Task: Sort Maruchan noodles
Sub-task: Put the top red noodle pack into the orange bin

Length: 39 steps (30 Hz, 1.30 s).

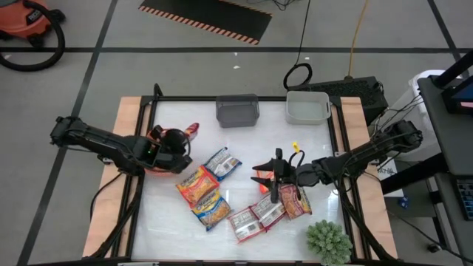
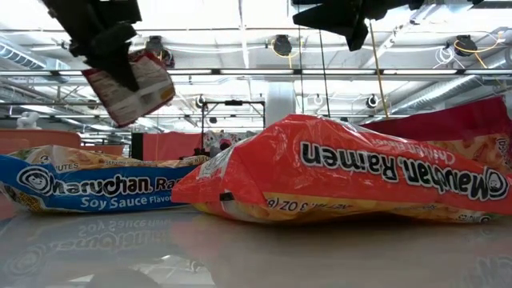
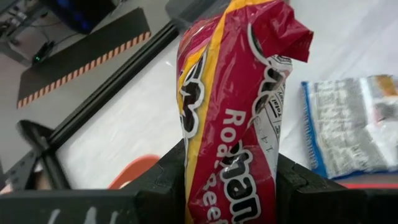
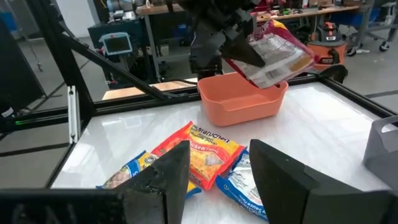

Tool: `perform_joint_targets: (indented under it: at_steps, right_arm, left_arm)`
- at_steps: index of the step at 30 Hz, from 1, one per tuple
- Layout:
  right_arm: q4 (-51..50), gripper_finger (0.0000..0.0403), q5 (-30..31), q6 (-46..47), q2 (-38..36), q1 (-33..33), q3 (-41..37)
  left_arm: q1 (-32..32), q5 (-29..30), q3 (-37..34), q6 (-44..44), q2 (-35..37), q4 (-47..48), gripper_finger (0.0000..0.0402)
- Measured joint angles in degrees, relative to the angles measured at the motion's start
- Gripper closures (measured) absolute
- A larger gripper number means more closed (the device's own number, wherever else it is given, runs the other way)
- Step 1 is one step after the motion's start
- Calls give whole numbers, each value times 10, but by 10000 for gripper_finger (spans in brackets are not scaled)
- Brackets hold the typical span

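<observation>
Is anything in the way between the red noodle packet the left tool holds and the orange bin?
Nothing visible. The left tool holds the red packet in the air just above the orange bin, with only open space between.

The held packet (image 3: 233, 118) runs off the left wrist view's bottom edge — its flavour wording, perhaps "Roast Beef", is cut short.
</observation>
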State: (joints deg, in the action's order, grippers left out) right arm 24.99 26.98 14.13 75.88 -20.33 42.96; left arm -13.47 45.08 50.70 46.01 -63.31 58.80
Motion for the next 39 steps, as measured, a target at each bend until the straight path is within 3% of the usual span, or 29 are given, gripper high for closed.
perform_joint_targets:
  at_steps: [7,17,39]
  right_arm:
    - [0,241,0,1,0,6,0]
    - [-1,241,-2,-7,0,17,0]
    - [-13,241,-2,-32,0,17,0]
  left_arm:
    - [0,-22,2,-23,40,36,269]
    - [-2,-90,73,70,55,237,269]
    - [-20,-122,37,236,36,297,269]
